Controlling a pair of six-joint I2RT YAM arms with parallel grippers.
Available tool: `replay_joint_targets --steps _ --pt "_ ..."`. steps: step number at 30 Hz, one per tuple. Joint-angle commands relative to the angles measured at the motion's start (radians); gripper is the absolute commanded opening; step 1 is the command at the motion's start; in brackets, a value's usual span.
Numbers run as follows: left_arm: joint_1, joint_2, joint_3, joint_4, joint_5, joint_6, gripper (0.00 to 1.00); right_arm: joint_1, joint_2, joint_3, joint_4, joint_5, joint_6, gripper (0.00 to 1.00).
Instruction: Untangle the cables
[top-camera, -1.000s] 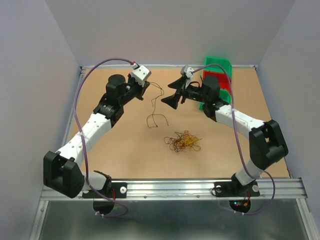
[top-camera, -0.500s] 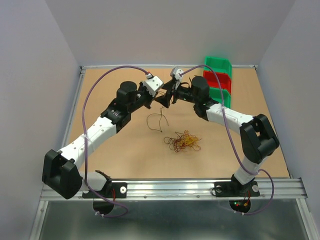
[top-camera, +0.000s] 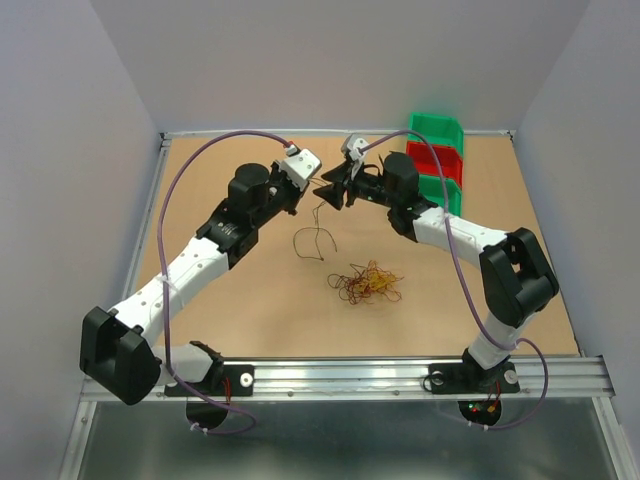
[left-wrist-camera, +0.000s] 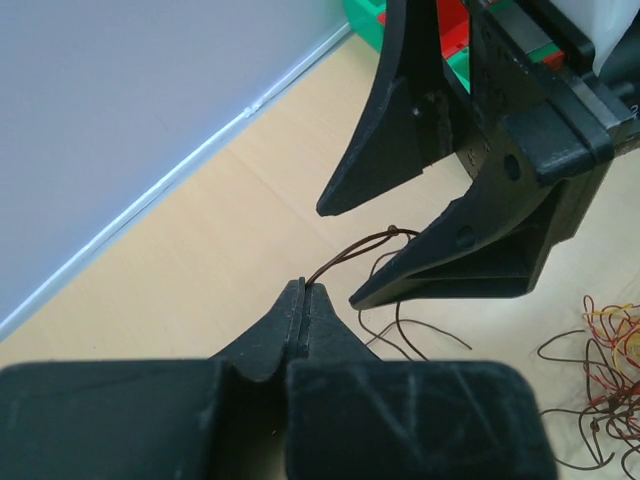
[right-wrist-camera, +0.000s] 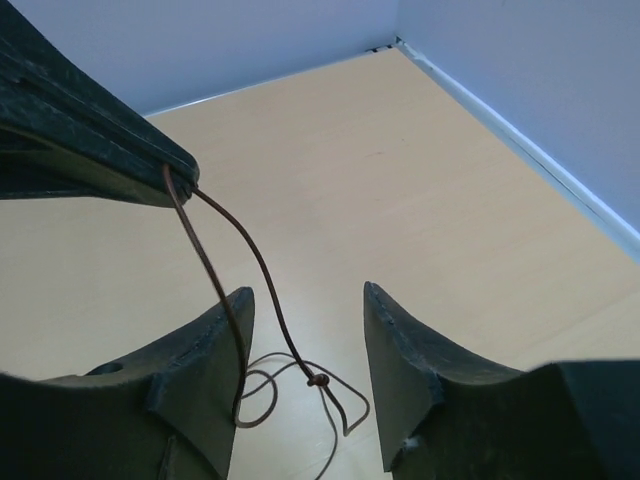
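A: Where is the thin brown wire (right-wrist-camera: 205, 262)?
B: Clamped in the left fingers (left-wrist-camera: 303, 300), trailing down to the tan worktop (top-camera: 300, 320); the right fingers (right-wrist-camera: 395, 335) stand apart, straddling it just below; the tangle of red and yellow wires (top-camera: 366, 283) lies apart, nearer the bases.

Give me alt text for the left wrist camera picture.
The shut left gripper pinches a thin brown cable at its tips. The open right gripper faces it, a finger on each side of the cable, over a tan table. A cable tangle lies at lower right.
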Motion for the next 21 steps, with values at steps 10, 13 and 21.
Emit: replay_joint_targets --steps 10,13,21 --pt "0.0 -0.057 -0.045 0.06 -0.018 0.017 0.55 -0.001 -0.046 -0.021 -0.072 0.078 -0.017 0.01" --pt "0.004 -0.048 -0.042 0.072 -0.073 -0.002 0.66 -0.001 -0.032 -0.013 -0.144 0.112 -0.014 0.01" --pt "0.108 0.008 -0.017 0.072 -0.026 -0.064 0.74 0.002 0.075 0.04 -0.334 0.121 -0.016 0.01"
